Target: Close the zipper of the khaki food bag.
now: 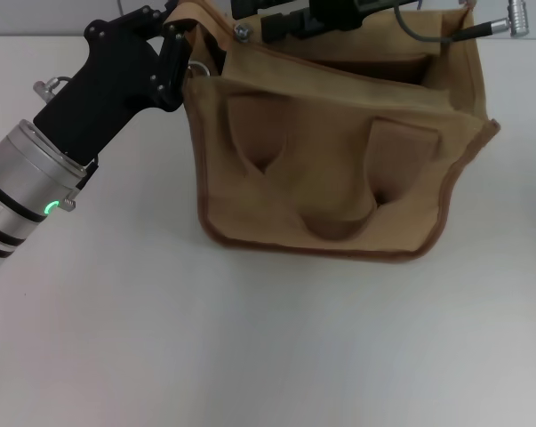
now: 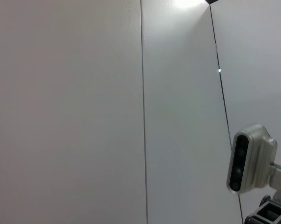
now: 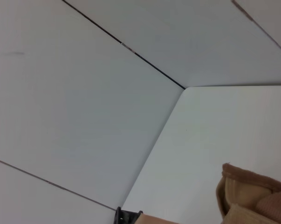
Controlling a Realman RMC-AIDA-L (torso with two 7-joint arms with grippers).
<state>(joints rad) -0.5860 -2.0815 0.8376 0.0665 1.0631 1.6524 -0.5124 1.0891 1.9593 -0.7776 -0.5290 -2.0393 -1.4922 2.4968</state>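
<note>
Left tool (image 1: pixel 180 49) at upper left, grip unclear, touches boxy tan canvas bag (image 1: pixel 339 169); zipper axis runs rightward toward right tool (image 1: pixel 325 20).

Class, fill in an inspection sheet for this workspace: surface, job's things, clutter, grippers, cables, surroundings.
Surface: white table, bare in front.
Job's things: khaki food bag upright, top gaping; zipper slider at the bag's left top corner.
Clutter: nothing seen.
Grippers: left gripper at the bag's left top corner; right gripper over the bag's rear edge.
Cables: grey cable over the bag's mouth.
Surroundings: white panelled wall; mounted camera.
</note>
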